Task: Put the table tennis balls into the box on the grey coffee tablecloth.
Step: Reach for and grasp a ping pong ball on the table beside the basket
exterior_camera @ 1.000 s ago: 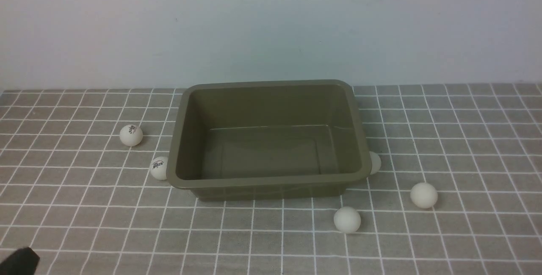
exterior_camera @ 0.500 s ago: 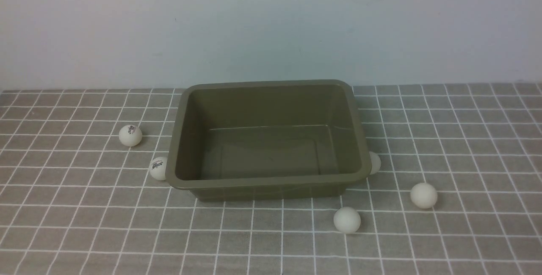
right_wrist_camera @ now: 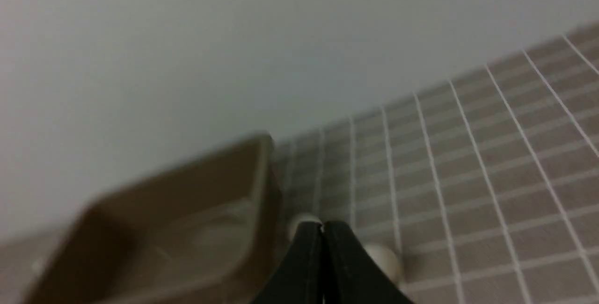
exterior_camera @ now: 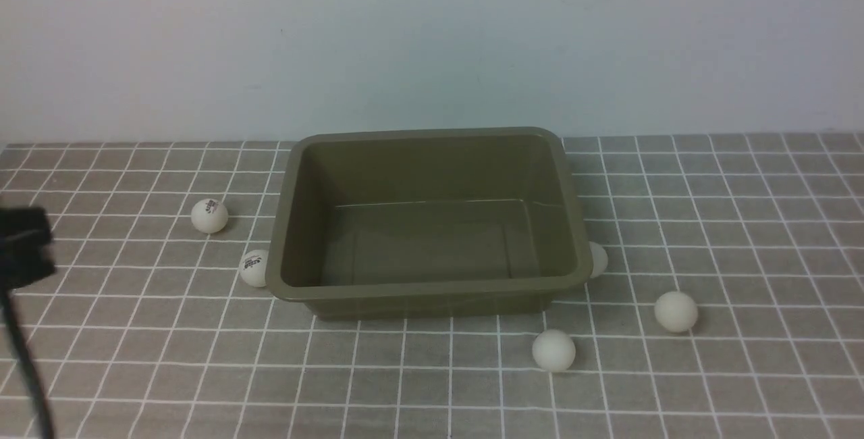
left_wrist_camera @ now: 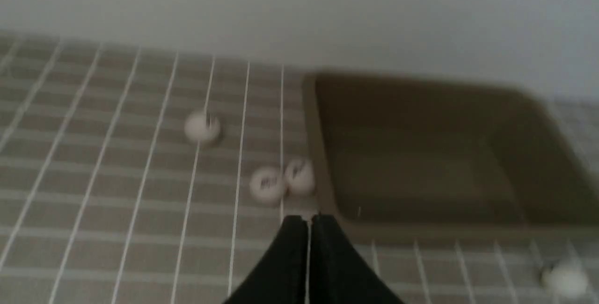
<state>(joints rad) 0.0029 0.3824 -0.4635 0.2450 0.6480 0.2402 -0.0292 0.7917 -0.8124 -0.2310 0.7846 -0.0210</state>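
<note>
A plain, pale wall (exterior_camera: 432, 40) fills the upper part of the front view, running from one side of the frame to the other. Its colour leans faintly lilac at the upper left and cooler, bluish grey toward the middle and right. The surface is smooth and matte, with a few fine dark marks, one near the top centre. The light on it is soft and even, slightly dimmer toward the upper right. In both wrist views the wall looks darker, a dull grey.
</note>
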